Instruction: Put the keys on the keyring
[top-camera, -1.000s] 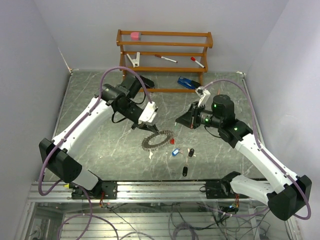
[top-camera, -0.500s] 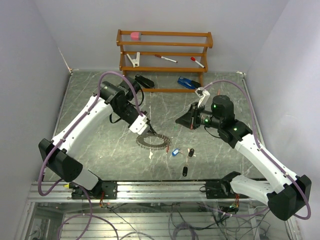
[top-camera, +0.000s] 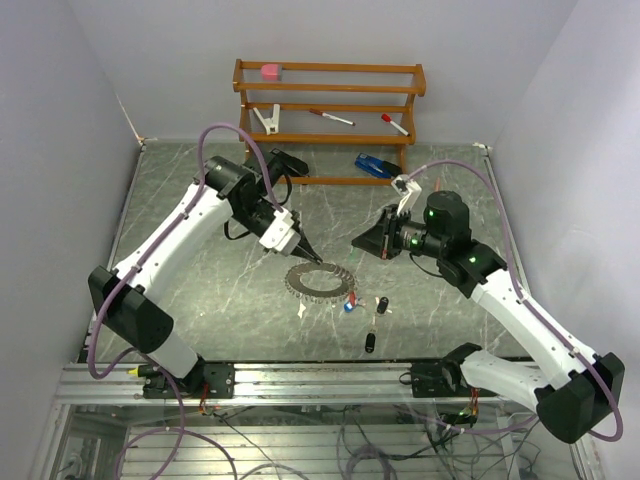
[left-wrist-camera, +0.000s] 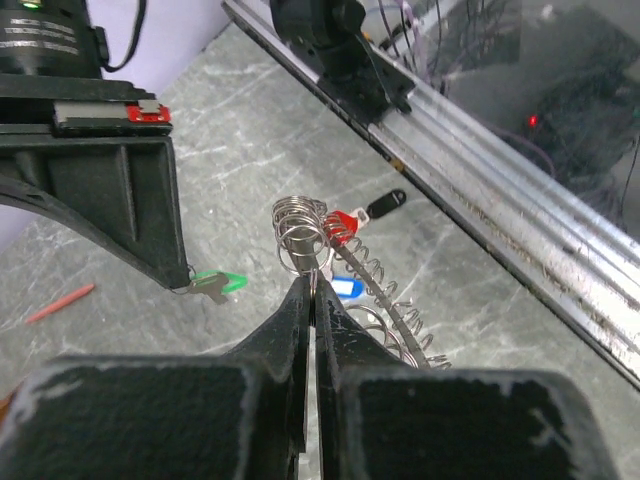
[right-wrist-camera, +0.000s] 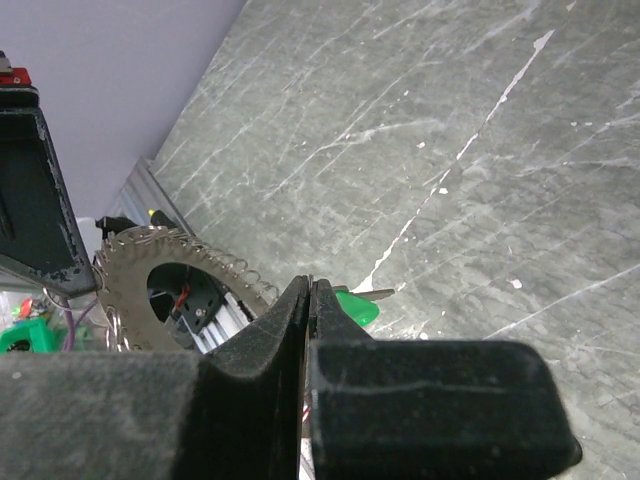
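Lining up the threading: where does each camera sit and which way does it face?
Top: above, behind the robot, facing down at the table; left arm and right arm show.
Left wrist: looks along the left hand, shut on the keyring, toward the rail.
Right wrist: looks along the right hand, shut on the green key.
Shared: both wrist views show keyring and green key.

On the table (top-camera: 330, 215), the keys (top-camera: 382, 304) lie just right of the keyring (top-camera: 318, 279)

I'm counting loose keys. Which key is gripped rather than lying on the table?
The green-headed key, pinched in the right gripper's shut tips. The blue key and both black keys lie loose on the table near the keyring.
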